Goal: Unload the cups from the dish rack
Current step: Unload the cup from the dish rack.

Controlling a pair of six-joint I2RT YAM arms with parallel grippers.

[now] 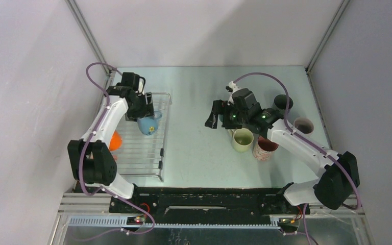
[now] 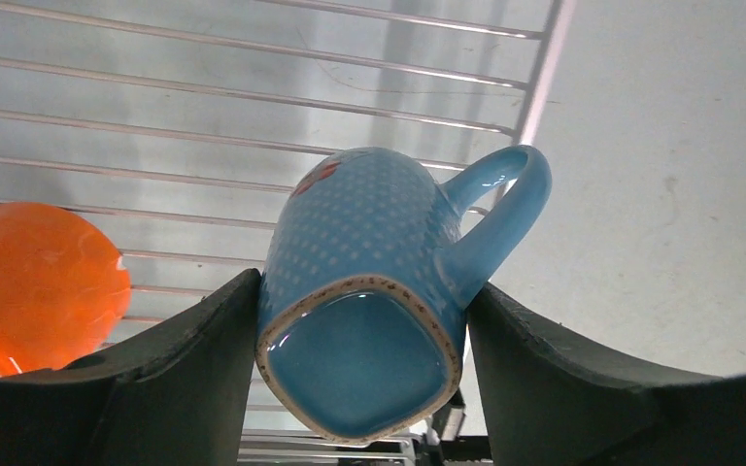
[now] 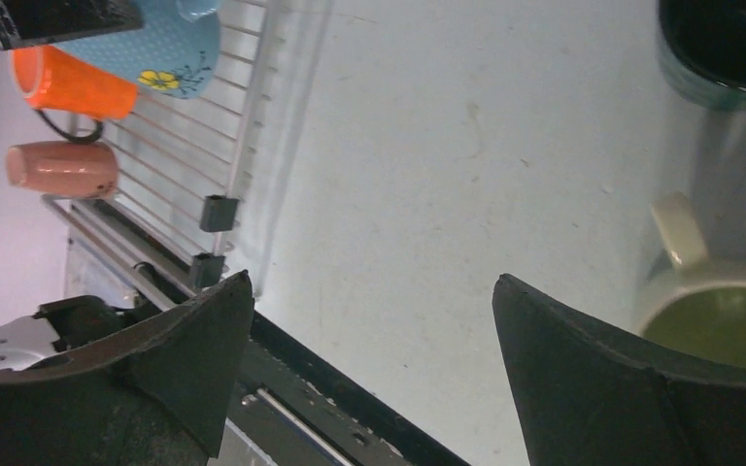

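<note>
Removal is taking place: the left tool (image 2: 364, 286) is clamping the light blue mug (image 2: 364, 228) over the dish rack (image 1: 148, 159), next needing carrying to the surface (image 1: 199, 153); the right tool (image 3: 369, 291) is gaping empty.

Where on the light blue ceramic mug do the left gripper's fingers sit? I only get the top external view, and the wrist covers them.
Observer: In the left wrist view, the left gripper presses its fingers on both sides of the light blue ceramic mug, near its base.
Operator: Any mugs hidden under that arm?
Observer: The right wrist view shows a pink mug lying on its side on the silvery wire dish rack, beside the orange mug.
Operator: Is the right gripper carrying anything?
Observer: It is open, only bare table between its fingers.
</note>
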